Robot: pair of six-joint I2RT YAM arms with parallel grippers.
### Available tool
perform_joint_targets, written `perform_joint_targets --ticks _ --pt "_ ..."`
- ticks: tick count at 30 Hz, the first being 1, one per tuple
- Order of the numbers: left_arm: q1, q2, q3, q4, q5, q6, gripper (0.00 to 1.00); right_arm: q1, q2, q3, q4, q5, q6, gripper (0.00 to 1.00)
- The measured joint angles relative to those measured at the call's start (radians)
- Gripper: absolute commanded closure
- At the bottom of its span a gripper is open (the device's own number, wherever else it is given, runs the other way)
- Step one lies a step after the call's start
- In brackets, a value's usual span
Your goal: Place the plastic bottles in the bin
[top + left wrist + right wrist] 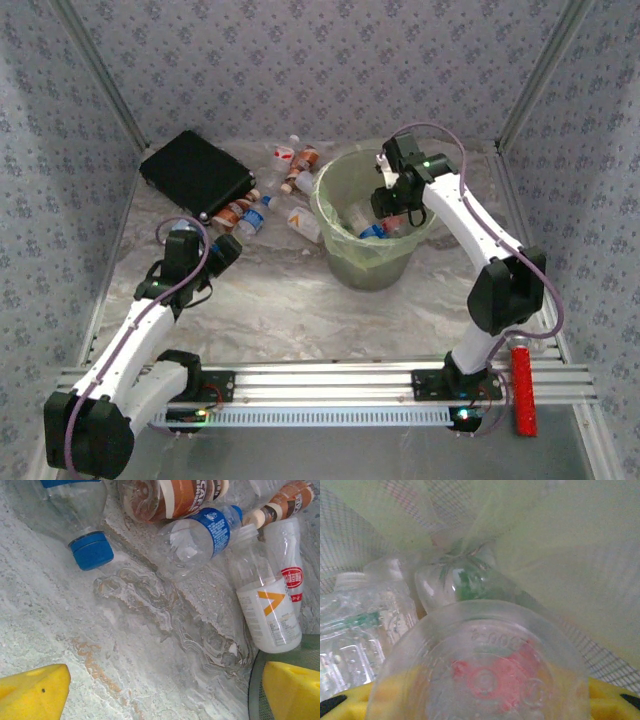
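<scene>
Bin (350, 262) is seen standing on the desk (280, 305), right of centre, lined with a thin bag. Right gripper (391, 214) is positioned over the bin mouth, inside the rim line in the top view. In the right wrist view a clear bottle (480, 670) is seen base-first between the yellow fingers (616, 696); the fingers are opening, so the gripper is recorded as releasing it. A red patch is visible through the bottle's base. Below and beyond it, two more clear bottles are noted lying inside the bin: one with a white cap and a green band (355, 630), and one against the liner (460, 580). The remaining plastic bottles (275, 205) are found loose on the desk in a cluster between the flat black case (195, 175) and the bin, just beside both. Left gripper (228, 250) is held low over the desk near this cluster, its fingers spread wide apart with nothing between them. In the left wrist view a blue-capped bottle (85, 515), a brown-labelled bottle (165, 497), a blue-labelled clear bottle (195, 535), a white bottle with an orange mark (265, 610) and a red-labelled bottle (291, 565) are seen lying on their sides, several touching.
</scene>
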Motion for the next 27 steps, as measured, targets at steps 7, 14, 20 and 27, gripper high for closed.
perform_joint_targets --ticks 7,14,20,27 --pt "0.011 -0.002 -0.001 0.000 0.000 0.000 0.01 0.005 0.012 -0.008 0.000 0.007 0.002 0.31" --pt "0.036 -0.005 -0.001 -0.003 0.000 0.001 0.00 0.035 0.009 0.044 -0.008 0.006 0.004 0.24" --pt "0.085 -0.015 -0.001 -0.025 0.001 0.005 0.00 0.049 -0.046 0.092 -0.021 -0.003 0.004 0.24" --pt "0.169 0.008 -0.001 -0.016 -0.014 -0.033 0.00 0.022 -0.158 0.110 -0.025 -0.106 0.009 0.23"
